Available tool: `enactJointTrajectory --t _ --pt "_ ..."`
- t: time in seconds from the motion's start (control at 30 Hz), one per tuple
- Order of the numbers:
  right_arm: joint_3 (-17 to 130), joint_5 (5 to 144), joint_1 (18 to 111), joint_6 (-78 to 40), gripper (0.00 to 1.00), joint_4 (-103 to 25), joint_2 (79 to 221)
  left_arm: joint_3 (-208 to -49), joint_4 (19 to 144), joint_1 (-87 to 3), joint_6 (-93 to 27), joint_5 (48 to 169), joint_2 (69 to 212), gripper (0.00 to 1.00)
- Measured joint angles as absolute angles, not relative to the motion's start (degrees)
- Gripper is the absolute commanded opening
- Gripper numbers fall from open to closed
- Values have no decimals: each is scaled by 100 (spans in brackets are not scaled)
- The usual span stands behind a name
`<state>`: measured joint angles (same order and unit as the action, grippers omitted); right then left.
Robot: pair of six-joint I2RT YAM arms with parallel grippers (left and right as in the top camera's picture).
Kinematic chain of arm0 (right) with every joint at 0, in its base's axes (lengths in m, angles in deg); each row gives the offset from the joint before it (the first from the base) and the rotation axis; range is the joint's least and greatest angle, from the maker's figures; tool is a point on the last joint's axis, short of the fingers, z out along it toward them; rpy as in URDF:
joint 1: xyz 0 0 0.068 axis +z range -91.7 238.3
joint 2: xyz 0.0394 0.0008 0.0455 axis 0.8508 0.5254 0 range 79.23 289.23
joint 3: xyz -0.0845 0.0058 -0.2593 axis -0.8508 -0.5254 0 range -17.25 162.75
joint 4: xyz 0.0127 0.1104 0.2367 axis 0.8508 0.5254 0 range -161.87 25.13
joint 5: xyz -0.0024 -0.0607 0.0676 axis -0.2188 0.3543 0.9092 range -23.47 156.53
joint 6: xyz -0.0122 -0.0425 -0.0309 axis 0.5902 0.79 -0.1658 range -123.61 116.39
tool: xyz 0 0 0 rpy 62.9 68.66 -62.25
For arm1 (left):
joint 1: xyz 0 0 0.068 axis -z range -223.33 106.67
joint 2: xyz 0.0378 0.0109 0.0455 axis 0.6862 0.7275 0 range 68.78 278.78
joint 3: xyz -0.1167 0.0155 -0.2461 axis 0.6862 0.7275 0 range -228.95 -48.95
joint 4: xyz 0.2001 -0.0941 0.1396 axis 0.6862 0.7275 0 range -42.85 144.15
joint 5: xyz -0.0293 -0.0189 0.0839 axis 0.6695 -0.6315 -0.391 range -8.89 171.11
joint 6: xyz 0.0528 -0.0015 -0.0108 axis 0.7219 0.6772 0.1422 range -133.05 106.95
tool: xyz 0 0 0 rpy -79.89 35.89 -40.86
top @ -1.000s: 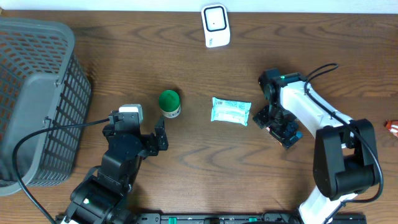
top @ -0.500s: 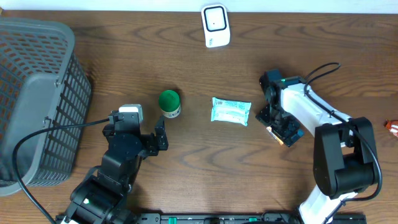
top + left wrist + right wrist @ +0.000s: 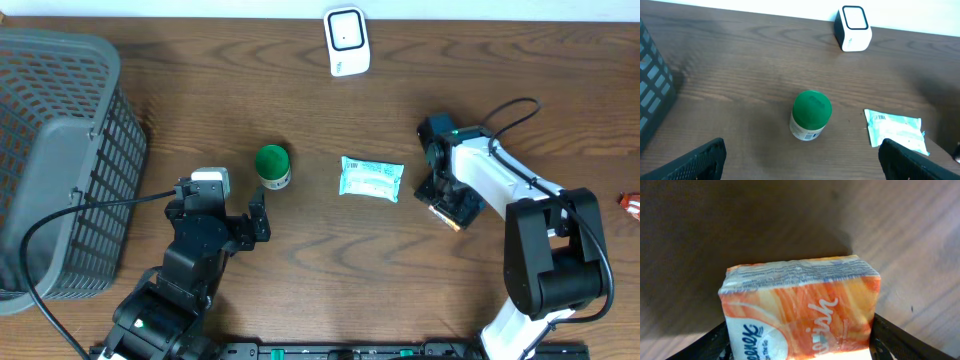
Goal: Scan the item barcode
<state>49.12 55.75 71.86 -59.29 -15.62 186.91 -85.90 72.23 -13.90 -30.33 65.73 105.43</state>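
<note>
Two black fingers (image 3: 920,352) of the right gripper (image 3: 797,335) lie against opposite sides of an orange Kleenex tissue pack (image 3: 800,305), gripping it where it rests on the wooden table (image 3: 920,240). Just to that gripper's left lies a teal wipes packet (image 3: 372,178). The left gripper (image 3: 802,160) stands wide open, holding nothing, with a green-capped bottle (image 3: 811,114) upright just ahead of it. A grey basket (image 3: 70,130) sits off to its left. Farthest ahead of both grippers stands the white barcode scanner (image 3: 346,40).
</note>
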Motion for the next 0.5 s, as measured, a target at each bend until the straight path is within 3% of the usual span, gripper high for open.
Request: enactJointTrajectory --t 0.43,0.5 --pt "5627 5953 7193 -3538 78 -1835 18711 -8590 7225 -1390 -3033 6571 10543 98" --pt "5627 6014 7193 -3417 92 -1826 18711 -8590 7223 -1390 -3033 6573 10543 98"
